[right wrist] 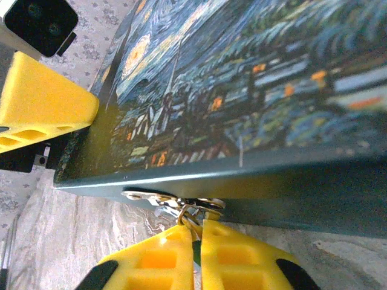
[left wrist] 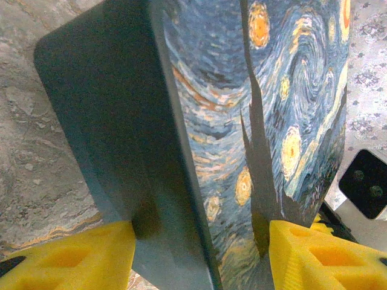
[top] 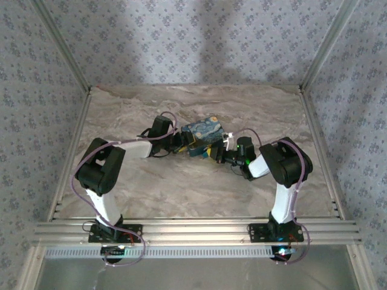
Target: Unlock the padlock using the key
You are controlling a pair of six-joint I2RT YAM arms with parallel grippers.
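The box (top: 202,134) is a flat dark blue block with yellow swirls, held up on edge over mid-table. My left gripper (top: 181,142) is shut on it, its yellow fingers (left wrist: 66,257) pressing both faces of the box (left wrist: 242,121). In the right wrist view the box's (right wrist: 254,78) lower edge carries a small metal fitting (right wrist: 151,197). My right gripper (right wrist: 197,238) is shut on the key (right wrist: 192,216), a tiny metal piece with a ring that touches the fitting. The key's tip is hidden. The right gripper (top: 219,154) meets the block from the right.
The marble tabletop (top: 181,187) lies open in front of and behind the arms. Patterned walls and metal posts (top: 317,60) fence the table. The left gripper's yellow finger (right wrist: 42,103) and camera (right wrist: 39,24) sit close to the right gripper.
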